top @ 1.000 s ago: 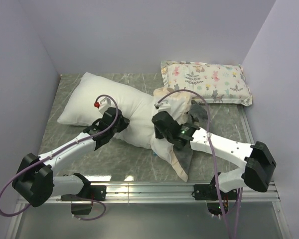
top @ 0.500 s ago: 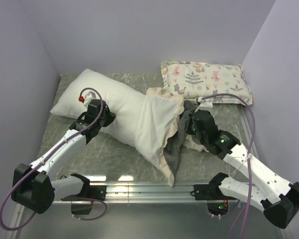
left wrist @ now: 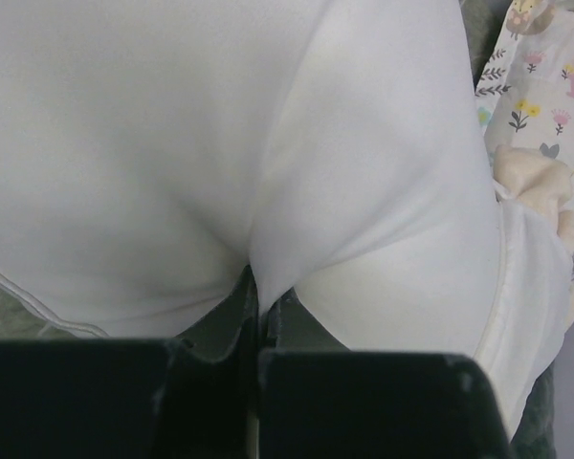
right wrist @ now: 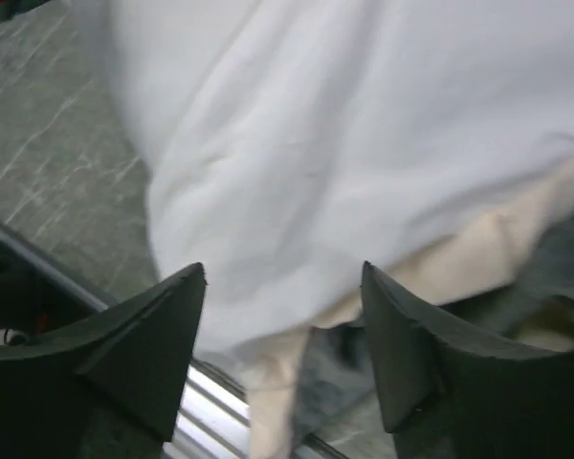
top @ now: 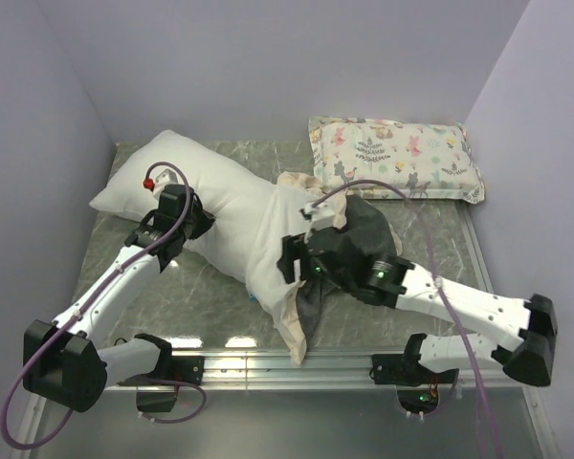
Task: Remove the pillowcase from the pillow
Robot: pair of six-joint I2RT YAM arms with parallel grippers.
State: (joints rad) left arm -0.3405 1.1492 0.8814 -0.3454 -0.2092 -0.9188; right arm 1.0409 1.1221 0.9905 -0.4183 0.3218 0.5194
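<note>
two pillows: one big white pillow (top: pixel 210 206) and one small printed pillow (top: pixel 397 158) behind its right end. one pillowcase (top: pixel 285 316), bunched over that same end. two robot arms: the left arm (top: pixel 115 287) at the white pillow's left half, the right arm (top: pixel 459 301) at its right end. one table (top: pixel 201 287) under it.

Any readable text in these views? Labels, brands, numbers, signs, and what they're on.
No readable text in any view.
printed pillow: animal and flower pattern only, no lettering.
pillow and pillowcase: no tag or label visible.
left arm and right arm: no legible brand or number; the right arm shows only a green light.
</note>
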